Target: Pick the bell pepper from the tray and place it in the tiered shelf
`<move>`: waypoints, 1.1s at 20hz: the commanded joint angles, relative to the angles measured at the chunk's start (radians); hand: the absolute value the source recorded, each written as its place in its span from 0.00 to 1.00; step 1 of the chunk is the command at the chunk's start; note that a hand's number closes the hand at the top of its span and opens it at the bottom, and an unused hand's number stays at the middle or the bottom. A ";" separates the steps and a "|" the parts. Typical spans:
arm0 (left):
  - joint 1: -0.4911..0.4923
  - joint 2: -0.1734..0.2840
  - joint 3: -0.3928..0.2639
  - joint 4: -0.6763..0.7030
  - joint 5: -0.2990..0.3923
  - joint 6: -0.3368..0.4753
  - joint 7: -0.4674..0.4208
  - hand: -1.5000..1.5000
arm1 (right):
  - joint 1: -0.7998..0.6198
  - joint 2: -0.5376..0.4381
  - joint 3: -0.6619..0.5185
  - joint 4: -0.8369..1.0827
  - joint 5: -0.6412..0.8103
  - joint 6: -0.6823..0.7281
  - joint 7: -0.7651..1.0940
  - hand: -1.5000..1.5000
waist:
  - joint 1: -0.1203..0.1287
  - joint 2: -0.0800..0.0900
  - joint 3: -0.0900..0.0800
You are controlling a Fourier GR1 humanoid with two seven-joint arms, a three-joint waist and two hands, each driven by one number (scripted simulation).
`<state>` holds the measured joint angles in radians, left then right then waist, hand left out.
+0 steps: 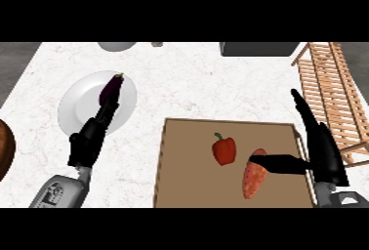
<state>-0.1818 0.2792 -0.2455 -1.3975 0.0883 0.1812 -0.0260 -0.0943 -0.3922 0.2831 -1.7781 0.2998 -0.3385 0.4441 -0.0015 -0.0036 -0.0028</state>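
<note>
On my feed the right hand stands at the right edge of the tray, fingers straight and pointing away from me, thumb stretched leftward over the board. It is open and holds nothing. The thumb lies across the upper part of a long orange-red vegetable, whose rounded top end shows just beyond it; I cannot see whether the thumb touches it. The bell pepper, red with a green stem, lies on the tray just left of that thumb, apart from it.

The tray's near edge is cut off by the frame. Beyond the hand, on the right, the wooden slats of the tiered shelf run out of view.

My left hand rests with straight fingers over the near rim of a white plate, which carries an eggplant; the fingertips overlap the eggplant's near end, and I cannot tell contact. A brown round shape is clipped at the left edge.
</note>
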 commanded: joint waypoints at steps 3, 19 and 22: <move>0.009 0.004 -0.009 0.000 -0.006 -0.029 -0.016 0.50 | -0.148 -0.103 0.102 -0.076 0.060 0.254 0.364 0.00 | 0.015 0.001 -0.002; -0.038 -0.047 0.037 -0.011 -0.055 -0.031 0.035 0.50 | -0.338 0.168 0.281 -0.093 0.297 0.466 0.796 0.00 | 0.004 0.003 0.002; -0.016 -0.038 0.068 -0.010 -0.038 -0.053 0.028 0.50 | -0.317 0.187 0.284 -0.121 0.337 0.485 0.811 0.00 | 0.003 0.002 0.002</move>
<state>-0.1874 0.2348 -0.2097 -1.4059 0.0379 0.1525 -0.0118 -0.3876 -0.2714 0.5414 -1.9128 0.5754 0.1025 1.1112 0.0015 -0.0015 -0.0008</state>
